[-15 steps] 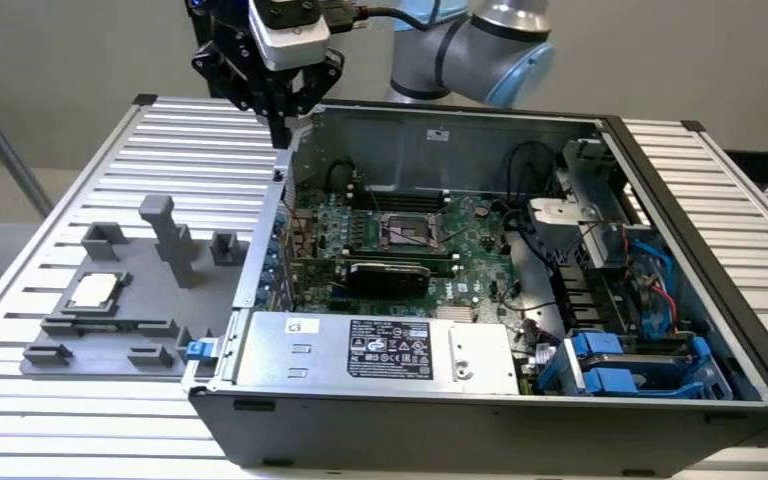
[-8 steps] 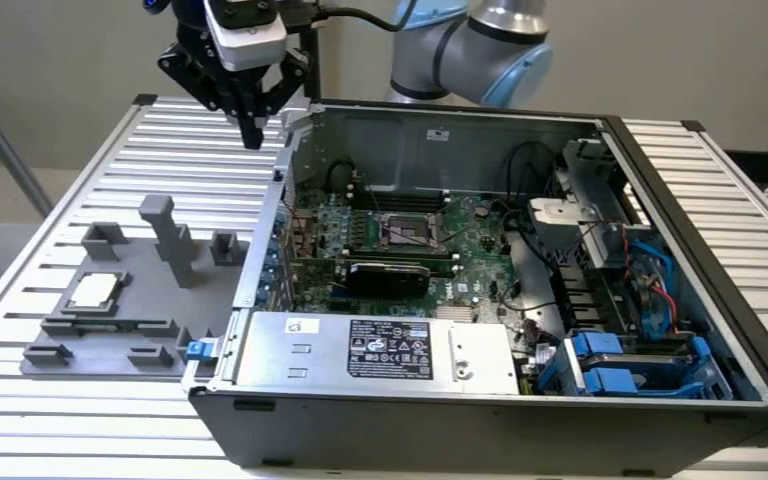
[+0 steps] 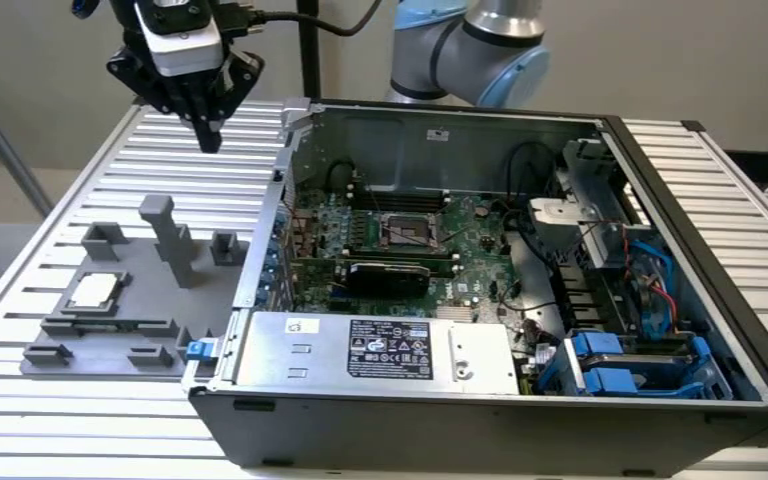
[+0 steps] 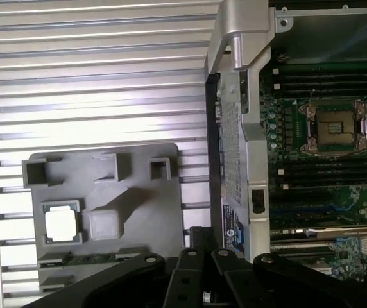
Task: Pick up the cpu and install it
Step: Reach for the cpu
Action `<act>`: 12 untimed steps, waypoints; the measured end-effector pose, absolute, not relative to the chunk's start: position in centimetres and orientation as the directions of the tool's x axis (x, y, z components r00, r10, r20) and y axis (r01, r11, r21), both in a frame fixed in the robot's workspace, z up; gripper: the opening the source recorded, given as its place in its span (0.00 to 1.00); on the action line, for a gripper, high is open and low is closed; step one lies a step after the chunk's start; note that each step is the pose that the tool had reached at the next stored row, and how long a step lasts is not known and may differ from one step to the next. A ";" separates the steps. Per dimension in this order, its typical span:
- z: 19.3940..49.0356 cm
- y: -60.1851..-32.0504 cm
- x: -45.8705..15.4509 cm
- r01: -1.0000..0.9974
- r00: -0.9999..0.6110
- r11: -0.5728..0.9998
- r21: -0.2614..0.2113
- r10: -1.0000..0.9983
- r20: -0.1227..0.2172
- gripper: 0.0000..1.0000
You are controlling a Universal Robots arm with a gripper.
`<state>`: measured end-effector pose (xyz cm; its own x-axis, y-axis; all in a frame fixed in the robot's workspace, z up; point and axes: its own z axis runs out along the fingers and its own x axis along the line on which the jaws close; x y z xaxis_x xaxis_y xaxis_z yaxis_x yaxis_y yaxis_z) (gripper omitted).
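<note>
Working across from the exterior view's left: the slatted aluminium bench (image 3: 37, 420) carried a grey plastic fixture plate (image 3: 104, 350) with several upright blocks and one tall post (image 3: 171, 240). The cpu (image 3: 95, 290) lay flat in a square recess of that plate, silvery top up, just beside the tall post and towards the exterior view's left of it. The wrist view looked down on the same chip (image 4: 62, 224) seated in its recess, nothing touching it.

My pincer (image 3: 208, 135) hung in the air above the bench, farther back than the fixture and near the corner of the computer case. Its fingers were closed together and held nothing. It was well apart from the cpu and from the case.

Next came the open desktop computer case (image 3: 704, 260), lying on its side on the bench. Inside was the green motherboard (image 3: 471, 225), with the CPU socket (image 3: 404, 232) in its metal frame near the middle, and I saw no chip in it. The silver power supply (image 3: 384, 345) sat along the near edge. Blue drive caddies (image 3: 624, 370) filled the corner at the exterior view's right. The arm's blue-and-silver joint (image 3: 471, 50) stood behind the case.
</note>
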<state>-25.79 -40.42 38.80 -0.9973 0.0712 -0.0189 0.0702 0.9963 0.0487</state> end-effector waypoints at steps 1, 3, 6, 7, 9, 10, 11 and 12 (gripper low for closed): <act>38.8 -40.5 -26.2 0.070 -0.997 0.996 0.049 0.071 -0.019 0.11; 38.7 -40.6 -27.2 0.070 -0.997 0.996 0.049 0.071 -0.019 0.11; 38.6 -40.8 -28.5 0.070 -0.997 0.996 0.049 0.071 -0.019 0.11; 38.5 -40.8 -29.0 0.070 -0.997 0.996 0.049 0.071 -0.019 0.11; 38.4 -40.9 -29.9 0.070 -0.997 0.996 0.049 0.071 -0.019 0.11; 38.4 -41.0 -30.3 0.070 -0.997 0.996 0.049 0.071 -0.019 0.11; 38.3 -41.0 -30.8 0.070 -0.997 0.996 0.049 0.071 -0.019 0.11; 38.3 -41.1 -31.3 0.070 -0.997 0.996 0.049 0.071 -0.019 0.11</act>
